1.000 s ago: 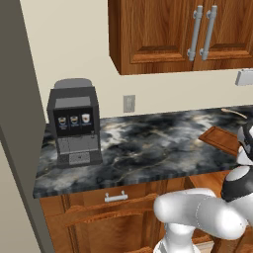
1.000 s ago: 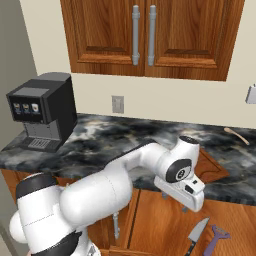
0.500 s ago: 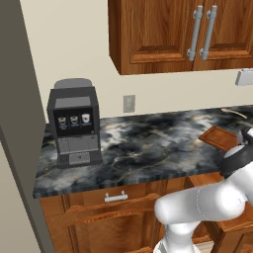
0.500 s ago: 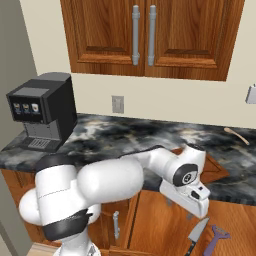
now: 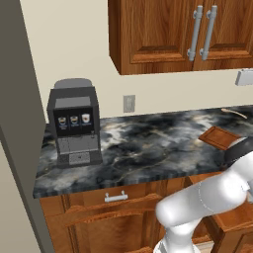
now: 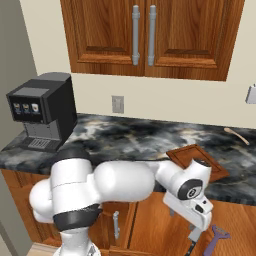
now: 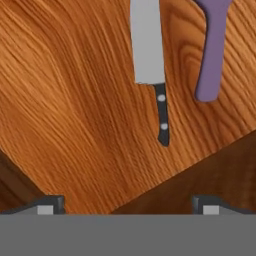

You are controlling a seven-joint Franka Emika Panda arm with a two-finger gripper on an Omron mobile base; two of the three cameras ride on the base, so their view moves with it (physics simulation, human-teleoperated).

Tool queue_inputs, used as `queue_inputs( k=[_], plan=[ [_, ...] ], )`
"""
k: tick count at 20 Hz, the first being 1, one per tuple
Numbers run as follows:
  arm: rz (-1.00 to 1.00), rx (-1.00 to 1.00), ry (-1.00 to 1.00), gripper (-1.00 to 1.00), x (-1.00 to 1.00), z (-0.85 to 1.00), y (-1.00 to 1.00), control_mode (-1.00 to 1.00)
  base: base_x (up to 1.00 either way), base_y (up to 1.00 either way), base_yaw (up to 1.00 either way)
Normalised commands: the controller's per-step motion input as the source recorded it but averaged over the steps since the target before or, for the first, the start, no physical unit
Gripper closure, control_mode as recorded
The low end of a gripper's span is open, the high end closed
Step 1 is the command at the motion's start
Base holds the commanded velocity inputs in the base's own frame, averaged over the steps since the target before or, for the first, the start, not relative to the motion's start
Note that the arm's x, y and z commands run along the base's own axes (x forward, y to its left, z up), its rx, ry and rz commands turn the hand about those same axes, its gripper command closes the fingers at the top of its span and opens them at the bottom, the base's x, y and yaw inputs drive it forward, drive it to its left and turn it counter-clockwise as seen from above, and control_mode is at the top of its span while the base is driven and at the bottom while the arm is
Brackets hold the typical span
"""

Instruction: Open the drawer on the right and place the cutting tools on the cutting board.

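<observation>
hand view: knife (image 7: pixel 151 60) seen lying flat on light wood floor of open drawer (image 7: pixel 75 100), silver blade, dark riveted handle; purple-handled tool (image 7: pixel 210 45) just beside it, apart. gripper (image 7: pixel 128 205) held above, fingertips (image 7: pixel 47 205) spread wide, nothing between. right base view: gripper (image 6: pixel 196 235) lowered past counter edge at right, cutting board (image 6: pixel 197 162) lying on dark marble counter (image 6: pixel 120 137) above, coffee machine (image 6: pixel 42 110) far left.

Knife (image 7: pixel 154 65) lying in the open drawer (image 7: pixel 75 100) below my fingers, peeler (image 7: pixel 210 50) just beside it, cutting board (image 6: pixel 197 161) on the counter (image 6: pixel 125 137) above, coffee machine (image 6: pixel 42 112) far left
</observation>
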Motion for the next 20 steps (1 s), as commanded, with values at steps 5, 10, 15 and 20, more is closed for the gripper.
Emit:
queue_inputs(
  k=[5, 10, 15, 20],
  plan=[
    [0.00, 0.00, 0.00, -1.00, 0.01, -0.37, -0.08, -1.00, 0.00, 0.00, 0.00],
    [0.00, -0.01, 0.00, -1.00, 0.00, -0.38, -0.22, -1.00, 0.00, 0.00, 0.00],
    [-0.02, -0.05, 0.00, -1.00, 0.00, -0.42, -0.30, -1.00, 0.00, 0.00, 0.00],
    [0.00, -0.02, 0.00, -1.00, 0.00, -0.36, -0.18, -1.00, 0.00, 0.00, 0.00]
  ],
)
